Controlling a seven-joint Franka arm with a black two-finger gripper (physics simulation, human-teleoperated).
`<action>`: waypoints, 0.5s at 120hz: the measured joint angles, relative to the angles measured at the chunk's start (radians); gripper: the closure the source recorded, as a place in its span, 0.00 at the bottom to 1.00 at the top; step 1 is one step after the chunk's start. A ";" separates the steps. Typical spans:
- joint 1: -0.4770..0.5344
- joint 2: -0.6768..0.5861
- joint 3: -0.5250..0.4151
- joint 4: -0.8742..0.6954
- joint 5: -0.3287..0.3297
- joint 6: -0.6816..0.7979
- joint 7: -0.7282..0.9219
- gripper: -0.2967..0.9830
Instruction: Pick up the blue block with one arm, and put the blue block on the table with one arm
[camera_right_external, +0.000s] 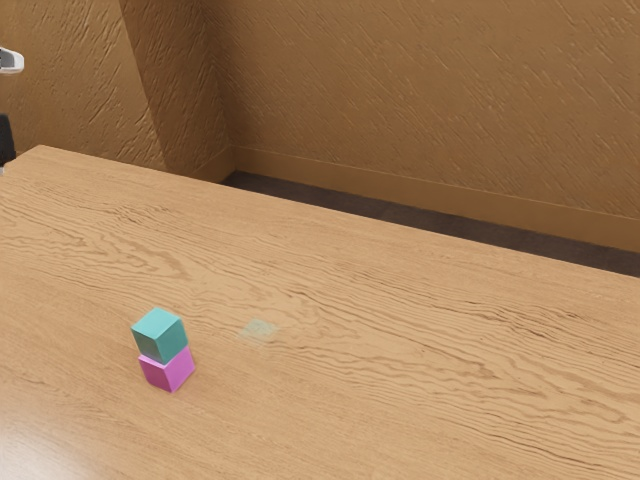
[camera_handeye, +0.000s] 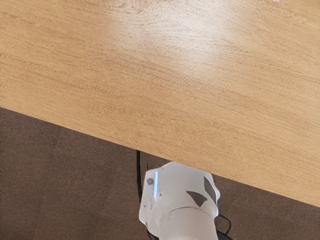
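Brown textured wall (camera_right_external: 420, 90), beyond the far edge. Wood-grain tabletop (camera_right_external: 430, 370), glare at the near left. Dark floor (camera_handeye: 60, 175) below its edge. White arm base (camera_handeye: 180, 187) beside that edge, black cable (camera_handeye: 138, 172) next to it. End effector (camera_right_external: 5, 140): dark sliver at the exterior view's left; can't tell whether spread or pressed together. Blue-green block (camera_right_external: 160, 335), near left, sits on a pink block (camera_right_external: 168, 369), slightly offset and turned. Faint pale patch (camera_right_external: 260, 330) on the wood, right of the pair.
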 joint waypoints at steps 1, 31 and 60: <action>0.000 0.000 0.001 -0.002 0.001 0.017 0.001 0.23; -0.009 -0.013 -0.031 0.142 0.022 0.268 0.031 0.23; -0.082 0.062 -0.081 0.208 -0.030 0.321 0.034 0.23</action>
